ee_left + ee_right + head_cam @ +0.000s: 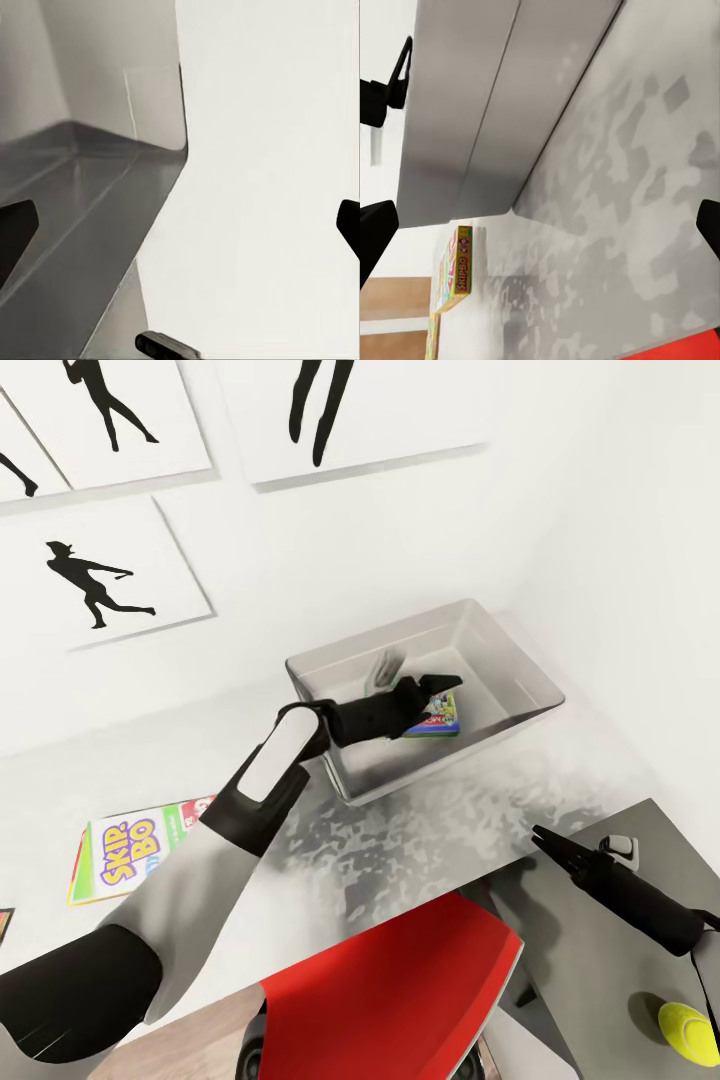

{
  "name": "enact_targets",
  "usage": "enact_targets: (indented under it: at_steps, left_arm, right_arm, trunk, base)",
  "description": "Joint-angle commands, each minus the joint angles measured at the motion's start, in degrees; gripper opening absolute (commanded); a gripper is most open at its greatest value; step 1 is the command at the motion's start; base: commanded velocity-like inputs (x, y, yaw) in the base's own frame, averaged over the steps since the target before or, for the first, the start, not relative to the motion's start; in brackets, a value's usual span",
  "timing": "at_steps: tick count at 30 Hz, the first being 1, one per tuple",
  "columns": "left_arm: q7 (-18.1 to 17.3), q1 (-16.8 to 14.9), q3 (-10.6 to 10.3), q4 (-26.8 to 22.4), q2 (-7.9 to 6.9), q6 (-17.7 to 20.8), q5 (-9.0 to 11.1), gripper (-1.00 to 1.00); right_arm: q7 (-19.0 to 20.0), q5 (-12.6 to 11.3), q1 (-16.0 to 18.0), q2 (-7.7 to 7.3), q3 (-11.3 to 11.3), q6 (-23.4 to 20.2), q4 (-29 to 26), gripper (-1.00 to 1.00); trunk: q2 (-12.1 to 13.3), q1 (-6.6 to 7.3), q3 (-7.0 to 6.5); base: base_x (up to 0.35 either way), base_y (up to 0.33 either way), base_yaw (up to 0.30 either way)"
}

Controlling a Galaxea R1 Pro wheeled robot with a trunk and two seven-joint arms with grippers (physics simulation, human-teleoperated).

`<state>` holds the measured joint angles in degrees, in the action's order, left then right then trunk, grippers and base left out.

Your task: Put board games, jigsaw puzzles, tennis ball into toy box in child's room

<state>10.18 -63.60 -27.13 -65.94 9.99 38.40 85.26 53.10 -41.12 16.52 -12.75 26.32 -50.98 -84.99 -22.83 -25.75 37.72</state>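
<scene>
Left gripper (440,685) reaches into the shallow light-grey toy box (520,670) on the white-topped table (440,830), just over a small blue board game box (438,716) lying on the bin floor. Jaws spread wide in the left wrist view, nothing between them, so the deposit step looks done.

Right gripper (540,835) hovers over the table, jaws wide apart, empty.

Remaining: flat green-edged "Skip-Bo" game box (125,847) on the table by the wall; small yellow-green tennis ball (688,1032) near the right arm (closest pick).

Next: lift the left arm clear of the bin rim, then fetch
</scene>
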Motion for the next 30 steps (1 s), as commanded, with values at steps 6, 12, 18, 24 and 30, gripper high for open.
enact_targets:
  at_steps: [6, 12, 18, 24, 30]
  left_arm:
    - [6.0, 0.0, 0.5, -3.6, 0.01, 3.3, 0.8, 1.0]
    - [11.1, 0.0, 0.8, -6.2, 0.01, 5.0, 0.8, 1.0]
    - [16.3, 0.0, 2.0, -9.2, 0.01, 6.5, 0.7, 1.0]
    - [22.0, 0.0, 5.4, -9.9, 0.01, 7.9, 0.7, 1.0]
    - [27.5, 0.0, 8.0, -10.0, 0.01, 9.5, 0.6, 1.0]
  right_arm:
    - [0.1, 0.0, 0.0, -0.01, 0.0, -0.3, 0.0, 1.0]
    - [0.1, 0.0, 0.0, -0.05, 0.0, -0.2, 0.0, 1.0]
    - [0.1, 0.0, 0.0, -0.07, 0.0, -0.2, 0.0, 1.0]
    - [0.1, 0.0, 0.0, -0.07, 0.0, -0.2, 0.0, 1.0]
    - [0.1, 0.0, 0.0, -0.05, 0.0, -0.2, 0.0, 1.0]
  trunk:
    - [-0.1, -0.03, 0.07]
    - [-0.1, -0.03, 0.07]
    - [-0.1, -0.03, 0.07]
    - [-0.1, -0.03, 0.07]
    - [-0.1, -0.03, 0.07]
  base:
    - [0.0, 0.0, 0.0]
    - [0.0, 0.0, 0.0]
    - [0.0, 0.0, 0.0]
    - [0.0, 0.0, 0.0]
    - [0.0, 0.0, 0.0]
